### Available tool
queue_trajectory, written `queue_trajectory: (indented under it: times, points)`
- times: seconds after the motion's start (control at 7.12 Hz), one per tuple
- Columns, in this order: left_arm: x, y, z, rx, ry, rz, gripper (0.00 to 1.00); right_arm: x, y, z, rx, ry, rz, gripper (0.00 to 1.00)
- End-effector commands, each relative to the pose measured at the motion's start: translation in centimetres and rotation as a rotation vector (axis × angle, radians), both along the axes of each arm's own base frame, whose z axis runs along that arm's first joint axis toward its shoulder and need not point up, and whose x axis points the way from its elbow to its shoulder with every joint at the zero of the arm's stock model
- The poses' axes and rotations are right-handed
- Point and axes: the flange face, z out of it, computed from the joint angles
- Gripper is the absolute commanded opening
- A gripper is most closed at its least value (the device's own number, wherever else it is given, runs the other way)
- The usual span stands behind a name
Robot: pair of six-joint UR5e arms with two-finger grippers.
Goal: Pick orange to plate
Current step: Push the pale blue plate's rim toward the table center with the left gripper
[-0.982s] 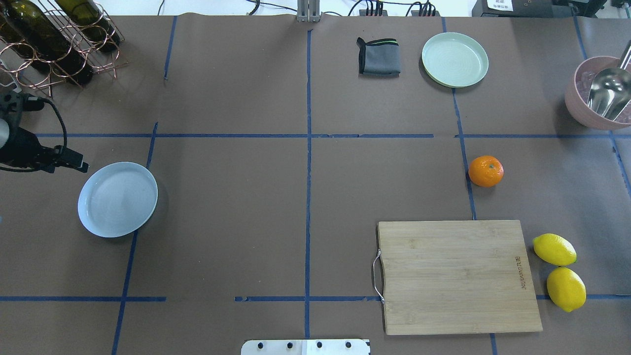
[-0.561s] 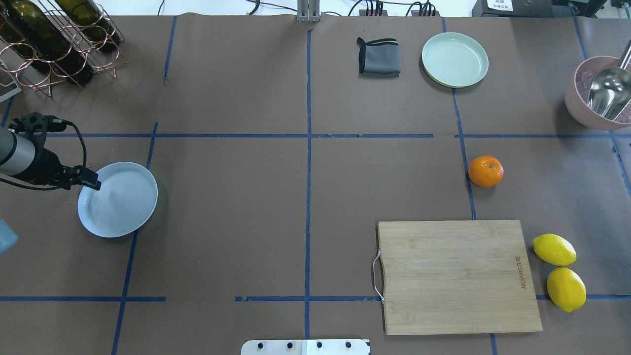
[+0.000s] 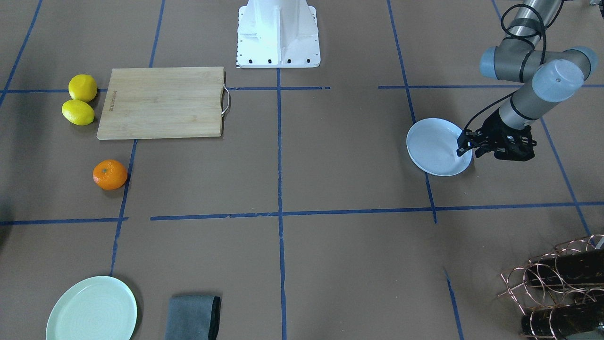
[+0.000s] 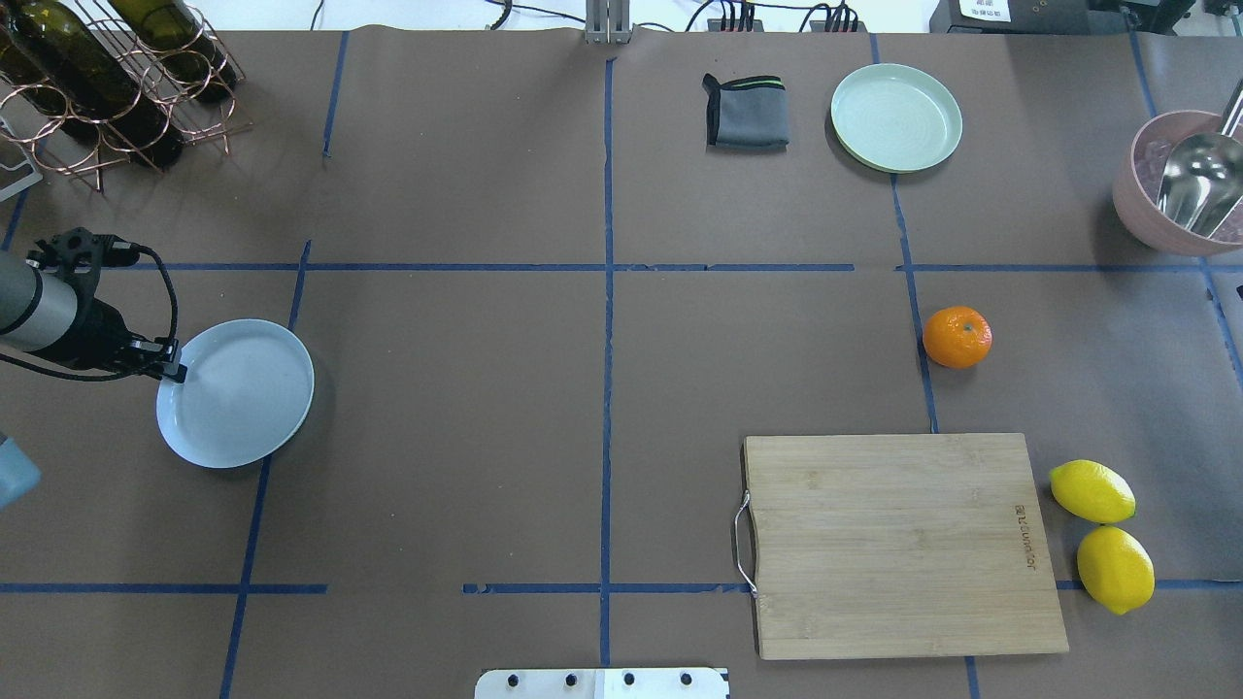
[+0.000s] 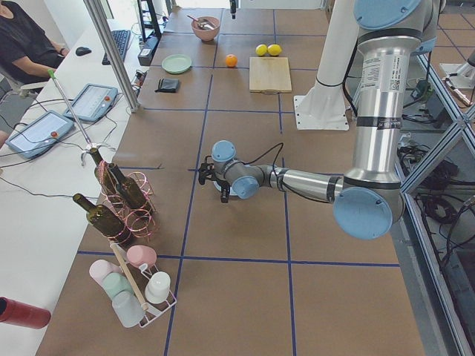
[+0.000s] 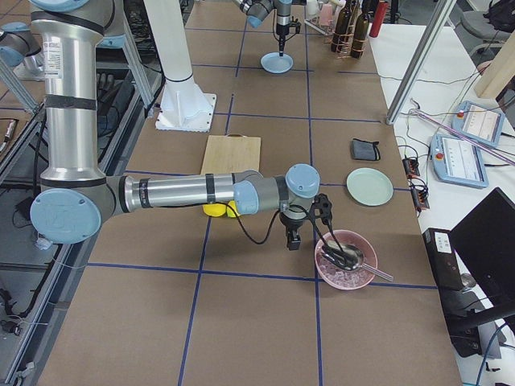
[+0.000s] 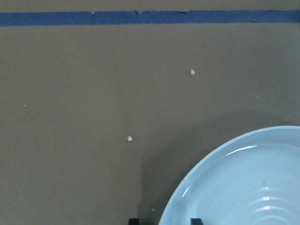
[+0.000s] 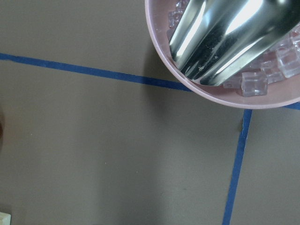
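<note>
The orange [image 4: 957,337] sits on the brown table right of centre, far from both grippers, and shows too as the orange [image 3: 110,174]. The bluish-white plate [image 4: 243,398] lies at the left. My left gripper [image 4: 173,372] is low at its left rim. In the left wrist view its fingertips [image 7: 133,220] stand apart astride the plate [image 7: 243,187] rim, one outside and one inside, and it is closing. My right gripper [image 6: 291,241] hangs beside the pink bowl [image 6: 346,259]; it is open.
A wooden cutting board [image 4: 898,544] lies below the orange, with two lemons [image 4: 1092,490] to its right. A mint-green plate [image 4: 895,116] and grey cloth [image 4: 746,112] sit at the back. A wine rack [image 4: 107,78] stands at the back left.
My left gripper came in from the left edge and settled down onto the plate's left rim. The plate shifted a few pixels to the right. The orange stayed put.
</note>
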Motion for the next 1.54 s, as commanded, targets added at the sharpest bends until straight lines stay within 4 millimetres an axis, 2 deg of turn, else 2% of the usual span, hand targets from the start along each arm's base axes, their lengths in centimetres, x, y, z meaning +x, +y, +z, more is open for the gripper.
queue_trajectory:
  times: [0.0,0.14,0.28,0.42,0.56,0.7,0.84,0.98,1.12,1.26,1.4]
  points:
    - [0.0,0.0,-1.4,-0.003,0.023,-0.007,0.0,0.0,0.0,-0.1,0.001,-0.004,-0.002,1.0]
    - [0.5,-0.5,-4.3,-0.055,0.062,-0.073,0.0,0.0,0.0,-0.1,-0.001,-0.003,0.0,1.0]
    - [2.3,-2.5,-8.2,-0.054,0.109,-0.107,0.0,0.0,0.0,0.3,-0.005,0.001,0.0,1.0]
    - [5.7,-5.2,-13.8,-0.063,0.169,-0.133,0.0,-0.5,-0.2,-0.1,0.001,-0.002,-0.007,1.0]
    - [12.4,-6.1,-19.3,-0.149,0.201,-0.133,0.0,-1.3,-0.2,-0.3,-0.001,-0.002,-0.018,1.0]
    - [17.8,-5.0,-23.9,-0.217,0.23,-0.125,0.0,-1.4,-0.2,-0.5,-0.004,-0.003,-0.015,1.0]
    - [21.3,-2.6,-26.3,-0.251,0.251,-0.091,0.0,-1.5,-0.2,-0.8,0.003,-0.007,-0.017,1.0]
    - [24.0,-1.5,-29.0,-0.232,0.271,-0.118,0.0,-1.7,-0.2,-0.8,-0.015,-0.031,-0.007,1.0]
    - [25.4,-0.7,-29.6,-0.211,0.271,-0.129,0.0,-1.9,-0.2,-1.1,0.021,-0.046,-0.009,1.0]
    - [25.5,-0.7,-30.0,-0.205,0.276,-0.128,0.0,-2.2,-0.1,-0.9,0.04,-0.052,-0.016,1.0]
    - [27.0,-0.6,-30.3,-0.199,0.266,-0.132,0.0,-3.5,0.0,-1.2,0.045,-0.053,-0.039,1.0]
